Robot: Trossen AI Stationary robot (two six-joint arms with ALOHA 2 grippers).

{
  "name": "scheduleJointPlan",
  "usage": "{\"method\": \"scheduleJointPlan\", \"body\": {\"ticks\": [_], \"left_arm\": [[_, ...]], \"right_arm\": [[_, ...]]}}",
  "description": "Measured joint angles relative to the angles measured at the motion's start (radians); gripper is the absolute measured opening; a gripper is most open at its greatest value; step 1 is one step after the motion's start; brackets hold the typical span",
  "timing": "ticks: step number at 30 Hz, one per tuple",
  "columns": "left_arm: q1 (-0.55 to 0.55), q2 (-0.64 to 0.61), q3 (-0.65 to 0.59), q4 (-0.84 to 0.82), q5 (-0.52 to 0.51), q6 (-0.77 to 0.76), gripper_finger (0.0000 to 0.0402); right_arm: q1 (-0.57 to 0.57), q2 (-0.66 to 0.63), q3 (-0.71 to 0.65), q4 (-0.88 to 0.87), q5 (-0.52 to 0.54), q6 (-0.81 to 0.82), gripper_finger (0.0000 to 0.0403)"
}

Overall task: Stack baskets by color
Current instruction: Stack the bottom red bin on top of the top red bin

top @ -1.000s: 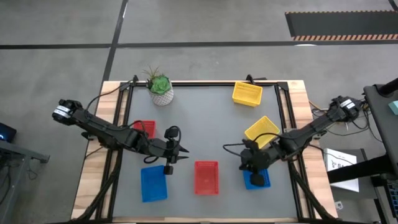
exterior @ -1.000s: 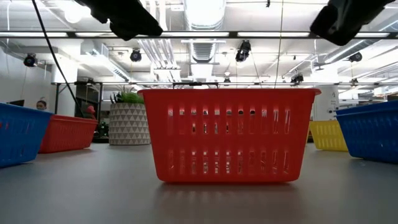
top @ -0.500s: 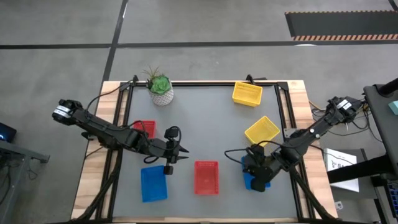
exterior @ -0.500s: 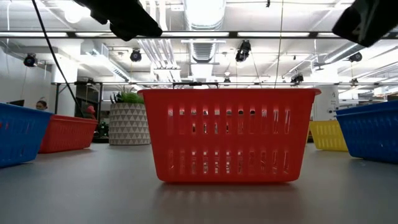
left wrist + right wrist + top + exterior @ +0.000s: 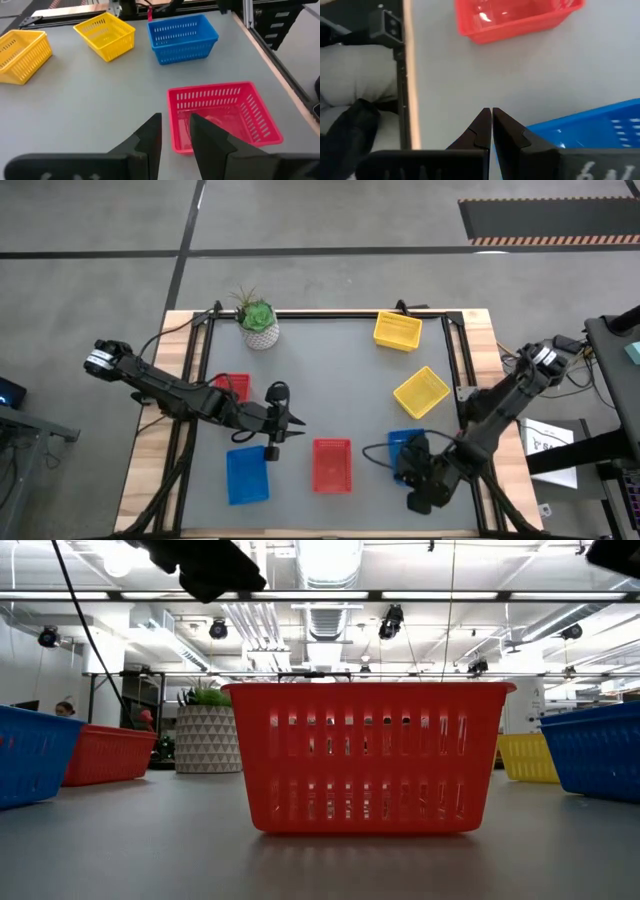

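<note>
Six baskets show on the grey table. A red basket (image 5: 332, 465) sits near the front middle, and a blue basket (image 5: 247, 475) lies to its left. A second red basket (image 5: 236, 385) is half hidden under my left arm. A second blue basket (image 5: 403, 443) lies at the front right, and two yellow baskets (image 5: 421, 392) (image 5: 397, 330) lie beyond it. My left gripper (image 5: 292, 425) hovers open, above and to the left of the front red basket (image 5: 225, 115). My right gripper (image 5: 491, 111) is shut and empty over the front right corner, beside that blue basket (image 5: 590, 127).
A green plant in a white pot (image 5: 259, 323) stands at the table's far left. A black frame rail (image 5: 468, 420) runs along the table's edges. Bare grey tabletop lies in the middle, between the baskets.
My right gripper has swung from above the front-right blue basket toward the table's near edge, rolling as it went and staying shut. In the low view that arm has slid almost out of the picture. The baskets have not moved.
</note>
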Motion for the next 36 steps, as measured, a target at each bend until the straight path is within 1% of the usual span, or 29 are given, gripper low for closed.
{"method": "scheduleJointPlan", "body": {"ticks": [3, 11, 14, 17, 21, 24, 27, 31, 36], "left_arm": [[0.000, 0.000, 0.000, 0.015, 0.000, 0.000, 0.0084], [0.000, 0.000, 0.000, 0.034, 0.000, 0.000, 0.0084], [0.000, 0.000, 0.001, 0.045, 0.000, -0.001, 0.0084], [0.000, 0.000, 0.001, 0.045, 0.000, -0.002, 0.0084], [0.000, 0.000, 0.001, 0.045, 0.000, -0.002, 0.0084], [0.000, 0.000, 0.002, 0.045, 0.000, -0.002, 0.0084], [0.000, 0.000, 0.002, 0.046, 0.000, -0.001, 0.0084], [0.000, 0.000, 0.002, 0.047, 0.000, -0.001, 0.0084], [0.000, 0.000, 0.002, 0.047, 0.001, -0.001, 0.0084]], "right_arm": [[0.023, 0.055, 0.060, -0.034, -0.001, 0.005, 0.0009], [0.074, 0.186, 0.253, -0.238, -0.025, 0.018, 0.0013], [0.074, 0.221, 0.321, -0.281, -0.063, 0.032, 0.0031], [0.075, 0.256, 0.366, -0.304, -0.092, 0.045, 0.0063], [0.086, 0.307, 0.397, -0.334, -0.136, 0.037, 0.0116], [0.096, 0.337, 0.408, -0.414, -0.184, 0.027, 0.0153], [0.106, 0.361, 0.407, -0.499, -0.212, 0.018, 0.0180], [0.108, 0.366, 0.401, -0.549, -0.213, 0.015, 0.0195], [0.108, 0.349, 0.391, -0.550, -0.156, -0.003, 0.0188]]}}
